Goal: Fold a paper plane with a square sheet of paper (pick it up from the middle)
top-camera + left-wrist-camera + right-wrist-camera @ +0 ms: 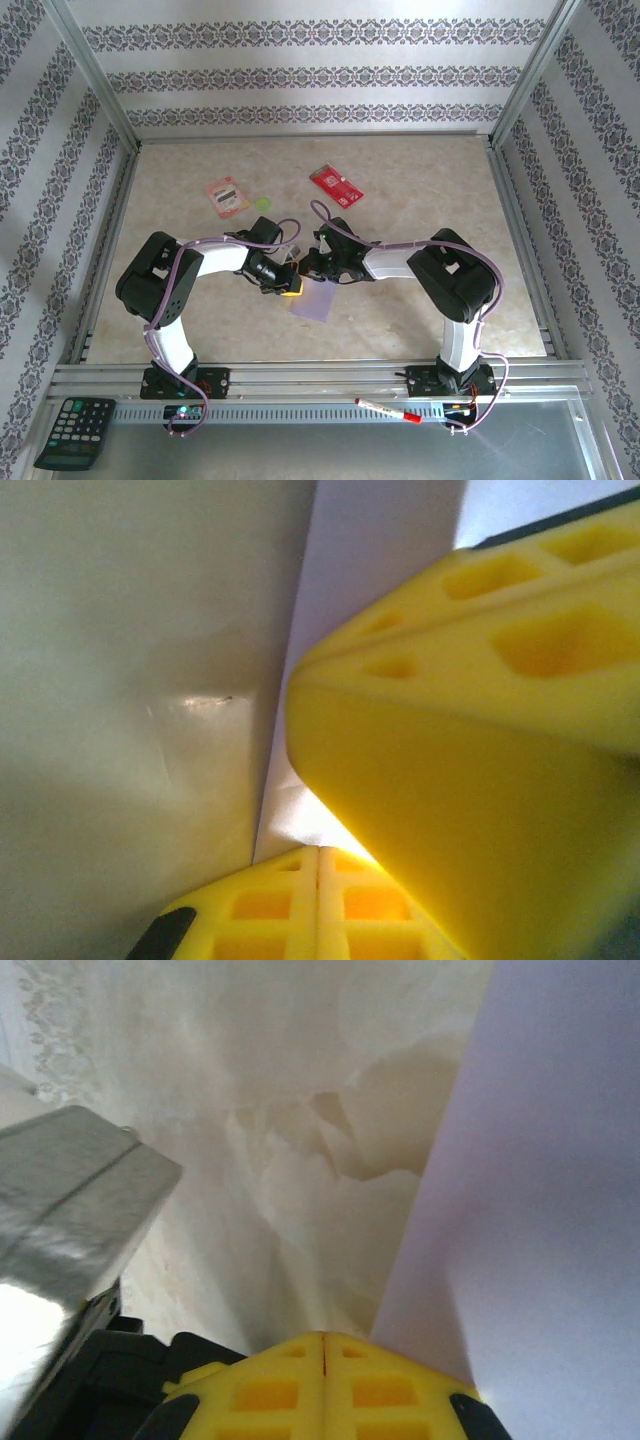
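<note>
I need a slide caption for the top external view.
Left gripper and right gripper, both shut, meet at the lilac paper sheet.

Robot lab cell, aluminium frame (98, 75), patterned walls (300, 70)

we find the upper left corner of the sheet (314, 305) hidden under the left gripper (290, 290) | calculator (72, 432) whole in the lower left corner | red card (336, 184) print too small for us

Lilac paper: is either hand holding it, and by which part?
The left hand looks shut on the paper at its edge. The right hand is shut beside it; a hold there cannot be told.
</note>
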Robot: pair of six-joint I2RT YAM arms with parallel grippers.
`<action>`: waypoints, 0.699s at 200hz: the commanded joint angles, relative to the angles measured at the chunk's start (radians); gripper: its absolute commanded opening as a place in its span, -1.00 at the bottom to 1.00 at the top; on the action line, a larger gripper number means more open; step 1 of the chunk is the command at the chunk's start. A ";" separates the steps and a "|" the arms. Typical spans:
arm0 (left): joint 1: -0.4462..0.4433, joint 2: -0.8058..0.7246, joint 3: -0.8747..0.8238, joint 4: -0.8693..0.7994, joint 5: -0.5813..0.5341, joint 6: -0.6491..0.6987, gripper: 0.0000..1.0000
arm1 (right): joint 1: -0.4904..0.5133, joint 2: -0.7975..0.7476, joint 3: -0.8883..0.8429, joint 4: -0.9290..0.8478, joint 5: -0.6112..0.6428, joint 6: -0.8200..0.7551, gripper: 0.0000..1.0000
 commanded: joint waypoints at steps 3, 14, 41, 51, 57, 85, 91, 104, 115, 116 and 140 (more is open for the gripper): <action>0.011 0.054 -0.027 -0.124 -0.112 0.030 -1.00 | 0.001 0.036 0.033 -0.001 0.022 0.005 -1.00; 0.011 0.056 -0.032 -0.128 -0.117 0.031 -1.00 | -0.006 0.048 0.044 -0.011 0.030 0.003 -1.00; 0.006 0.077 -0.041 -0.135 -0.136 0.029 -1.00 | -0.021 0.064 0.054 -0.040 0.065 0.001 -1.00; 0.002 0.084 -0.044 -0.138 -0.146 0.028 -1.00 | -0.026 0.067 0.059 -0.054 0.078 -0.001 -1.00; 0.000 0.086 -0.045 -0.143 -0.150 0.028 -1.00 | -0.028 0.068 0.061 -0.060 0.084 -0.003 -1.00; -0.007 0.098 -0.058 -0.147 -0.164 0.027 -1.00 | -0.041 0.083 0.071 -0.079 0.110 -0.010 -1.00; -0.009 0.101 -0.061 -0.146 -0.166 0.026 -1.00 | -0.046 0.084 0.071 -0.082 0.115 -0.011 -1.00; -0.010 0.102 -0.068 -0.143 -0.168 0.020 -1.00 | -0.059 0.088 0.072 -0.080 0.119 -0.014 -1.00; -0.012 0.102 -0.073 -0.140 -0.173 0.017 -1.00 | -0.068 0.096 0.079 -0.084 0.116 -0.014 -1.00; -0.012 0.102 -0.073 -0.140 -0.173 0.017 -1.00 | -0.069 0.096 0.079 -0.084 0.118 -0.014 -1.00; -0.015 0.102 -0.080 -0.135 -0.172 0.013 -1.00 | -0.083 0.112 0.107 -0.097 0.116 -0.026 -1.00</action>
